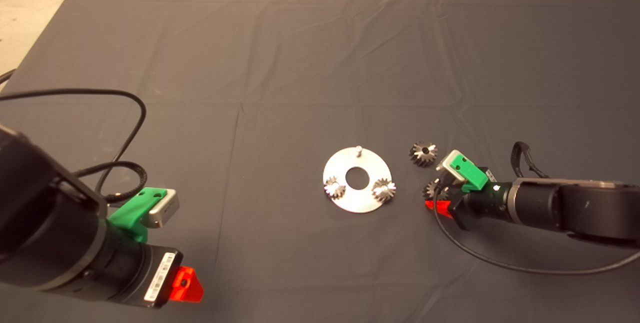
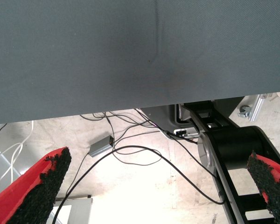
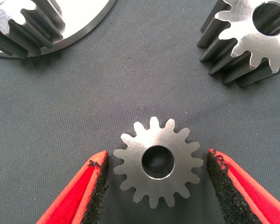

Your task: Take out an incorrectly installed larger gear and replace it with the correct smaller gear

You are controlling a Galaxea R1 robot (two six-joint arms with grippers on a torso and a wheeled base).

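Observation:
The smaller gear (image 3: pixel 157 161) lies flat on the mat, light grey steel with a small round bore. My right gripper (image 3: pixel 157 186) is open, one pad on each side of it with a narrow gap. In the head view this gear (image 1: pixel 429 189) peeks out beside the right gripper (image 1: pixel 433 197), just right of the round steel plate (image 1: pixel 357 199). The larger gear (image 1: pixel 423 154) lies loose on the mat behind it, and its toothed edge (image 3: pixel 252 37) also shows in the right wrist view. The plate carries two shiny gears (image 1: pixel 334 187) (image 1: pixel 384 189) and a bare peg (image 1: pixel 358 149).
My left gripper (image 1: pixel 189 283) is parked at the mat's lower left, open, its wrist view (image 2: pixel 154 186) showing the mat's edge, floor cables and a black frame (image 2: pixel 233 154). A black cable (image 1: pixel 500 262) trails from the right arm across the mat.

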